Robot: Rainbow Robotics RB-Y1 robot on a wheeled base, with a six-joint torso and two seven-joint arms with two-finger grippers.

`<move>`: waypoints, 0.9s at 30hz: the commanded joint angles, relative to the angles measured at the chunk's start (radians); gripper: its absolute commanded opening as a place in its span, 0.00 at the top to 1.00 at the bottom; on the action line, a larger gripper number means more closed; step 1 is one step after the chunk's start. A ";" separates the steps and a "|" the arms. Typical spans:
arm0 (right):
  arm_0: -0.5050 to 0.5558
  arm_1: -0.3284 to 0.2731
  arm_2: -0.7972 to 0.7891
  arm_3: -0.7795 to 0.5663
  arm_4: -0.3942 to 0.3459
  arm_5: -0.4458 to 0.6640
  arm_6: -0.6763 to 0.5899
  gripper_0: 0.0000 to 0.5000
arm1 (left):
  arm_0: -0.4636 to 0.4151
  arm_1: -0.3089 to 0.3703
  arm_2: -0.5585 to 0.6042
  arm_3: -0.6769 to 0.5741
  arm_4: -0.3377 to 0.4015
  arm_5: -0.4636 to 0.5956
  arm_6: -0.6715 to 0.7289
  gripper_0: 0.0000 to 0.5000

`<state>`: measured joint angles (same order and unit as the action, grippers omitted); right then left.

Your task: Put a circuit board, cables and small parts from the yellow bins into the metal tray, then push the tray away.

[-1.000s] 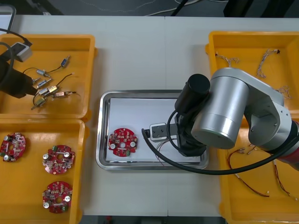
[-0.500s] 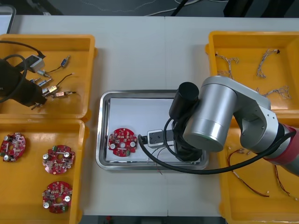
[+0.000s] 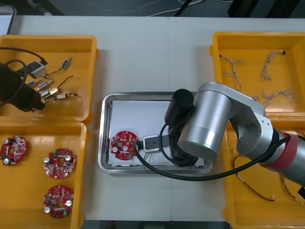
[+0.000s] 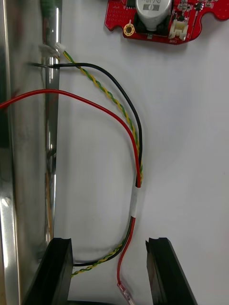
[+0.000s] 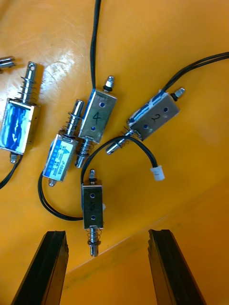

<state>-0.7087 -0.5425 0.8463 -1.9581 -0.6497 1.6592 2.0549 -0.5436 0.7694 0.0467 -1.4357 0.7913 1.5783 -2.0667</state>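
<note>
We saw R jaws, apart over cables (image 4: 139, 157) in tray (image 3: 102, 133), slide toward board (image 3: 124, 145); L jaws, apart, neared parts (image 5: 93, 209), prob. next pick.

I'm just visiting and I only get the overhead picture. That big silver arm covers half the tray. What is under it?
Observer: The right pincer is open over the tray's white floor. A bundle of cables lies between its fingers: red, black and a twisted pair.
Visitor: Do they touch the red board?
Observer: No. The board lies past the cables' far loop, with a strip of white floor between them.
Visitor: And the dark arm on the left?
Observer: The left pincer is open over a bin. The spring end of one small metal part points into the gap between its fingers.
</note>
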 commanded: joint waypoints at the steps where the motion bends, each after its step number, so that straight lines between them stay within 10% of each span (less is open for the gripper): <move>1: -0.040 0.021 0.007 -0.016 0.008 -0.004 0.011 0.06 | -0.039 0.037 -0.008 0.004 -0.023 -0.026 -0.072 0.00; 12: -0.043 0.021 -0.112 -0.088 -0.041 0.119 -0.035 0.06 | -0.042 0.014 -0.015 0.017 -0.069 -0.064 -0.024 0.00; 27: -0.043 -0.014 -0.334 -0.173 -0.119 0.261 -0.456 0.06 | -0.068 -0.053 -0.053 0.047 -0.136 -0.101 0.025 0.00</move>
<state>-0.7228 -0.5420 0.5750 -2.0857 -0.7518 1.9151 1.7098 -0.5592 0.7479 0.0038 -1.3867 0.6850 1.4885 -2.0664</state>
